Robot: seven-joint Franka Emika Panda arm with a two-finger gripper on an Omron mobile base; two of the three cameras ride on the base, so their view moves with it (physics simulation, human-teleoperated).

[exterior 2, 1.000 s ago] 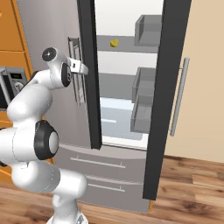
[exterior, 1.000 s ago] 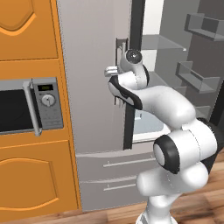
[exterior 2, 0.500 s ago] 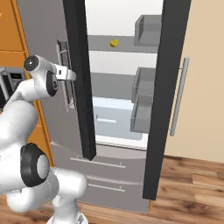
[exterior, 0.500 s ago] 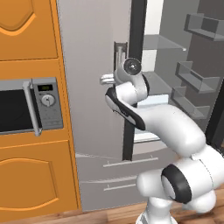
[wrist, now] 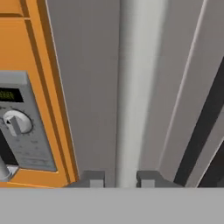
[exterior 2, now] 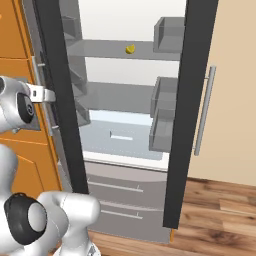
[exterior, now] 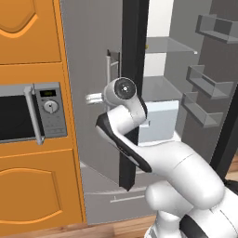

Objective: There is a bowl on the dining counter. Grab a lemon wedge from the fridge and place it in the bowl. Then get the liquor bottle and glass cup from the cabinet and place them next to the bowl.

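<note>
Microwave (exterior: 32,111) set in orange cabinets at far left. Fingers (wrist: 117,178) pinching the vertical door handle (wrist: 133,87) of the left fridge door (exterior: 90,93), which is swung open. Lemon wedge (exterior 2: 130,48) on upper fridge shelf (exterior 2: 120,50), further right, well apart from fingers. Right door (exterior 2: 192,110) also open.

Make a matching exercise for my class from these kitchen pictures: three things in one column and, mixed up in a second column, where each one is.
Things:
1. lemon wedge
2. microwave
3. gripper

Places:
a. set into the orange cabinets
b. around the fridge door handle
c. on the upper fridge shelf

Pairs: 1-c, 2-a, 3-b
</note>
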